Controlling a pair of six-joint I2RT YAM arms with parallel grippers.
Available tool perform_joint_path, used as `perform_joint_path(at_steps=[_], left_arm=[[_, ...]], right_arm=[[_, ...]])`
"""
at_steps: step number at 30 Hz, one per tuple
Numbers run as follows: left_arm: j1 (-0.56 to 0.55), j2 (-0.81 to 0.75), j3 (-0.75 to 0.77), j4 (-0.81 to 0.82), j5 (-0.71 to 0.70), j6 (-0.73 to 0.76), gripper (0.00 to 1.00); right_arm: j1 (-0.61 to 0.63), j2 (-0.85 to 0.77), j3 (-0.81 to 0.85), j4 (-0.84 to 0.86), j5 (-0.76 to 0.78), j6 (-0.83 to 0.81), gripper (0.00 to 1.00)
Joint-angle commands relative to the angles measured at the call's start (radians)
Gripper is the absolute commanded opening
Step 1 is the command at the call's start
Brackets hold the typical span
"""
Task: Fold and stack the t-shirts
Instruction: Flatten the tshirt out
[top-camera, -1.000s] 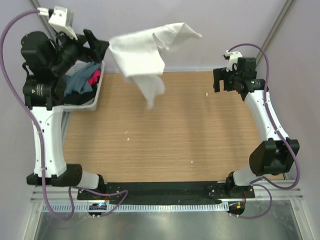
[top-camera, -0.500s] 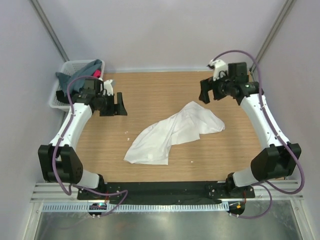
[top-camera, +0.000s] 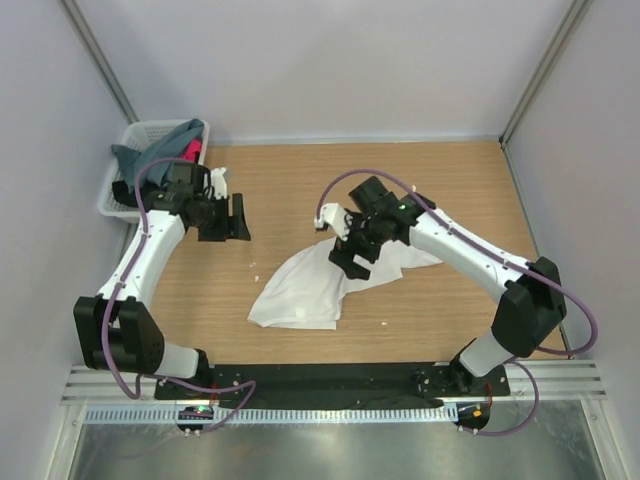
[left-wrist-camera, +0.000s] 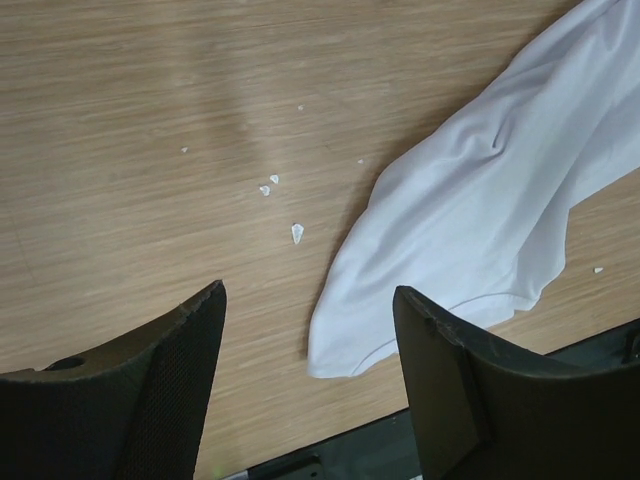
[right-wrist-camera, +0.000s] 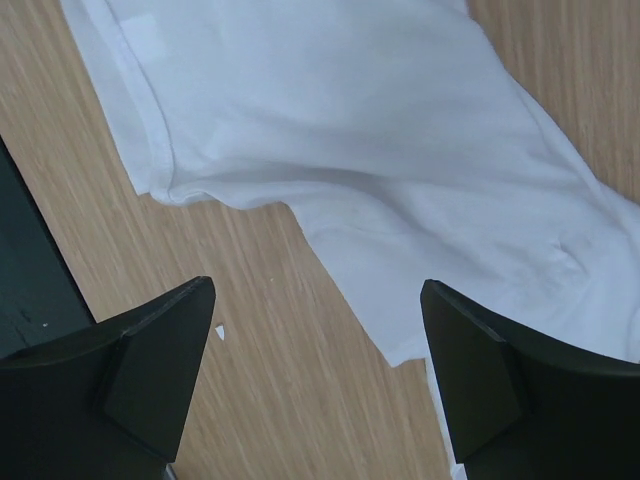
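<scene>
The white t-shirt (top-camera: 300, 290) lies crumpled toward the near edge of the table (top-camera: 450, 200) under your right end effector (top-camera: 350, 255), wide and empty like the left end effector (top-camera: 232, 218), so you may pinch two layers and spoil the fold.

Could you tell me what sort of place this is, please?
Most likely a robotics lab test cell, not a home: a wooden table boxed in by plain pale panels, a left arm and right arm bolted at its near edge, and a white t-shirt crumpled on it.
</scene>
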Motion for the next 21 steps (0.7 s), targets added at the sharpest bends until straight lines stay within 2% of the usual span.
perform_joint_path(at_steps=[1, 6, 10, 21], left_arm=[[0.003, -0.033, 0.017, -0.028, -0.048, 0.017, 0.69], [0.001, -0.058, 0.023, -0.002, -0.160, 0.064, 0.69], [0.004, -0.068, 0.050, -0.011, -0.204, 0.095, 0.70], [0.036, -0.081, 0.034, 0.001, -0.200, 0.071, 0.71]], right_arm=[[0.111, 0.020, 0.005, 0.002, 0.070, -0.130, 0.89], [0.212, 0.046, -0.055, 0.064, 0.098, -0.233, 0.80], [0.226, 0.031, -0.142, 0.137, 0.098, -0.301, 0.80], [0.226, 0.067, -0.185, 0.180, 0.086, -0.336, 0.81]])
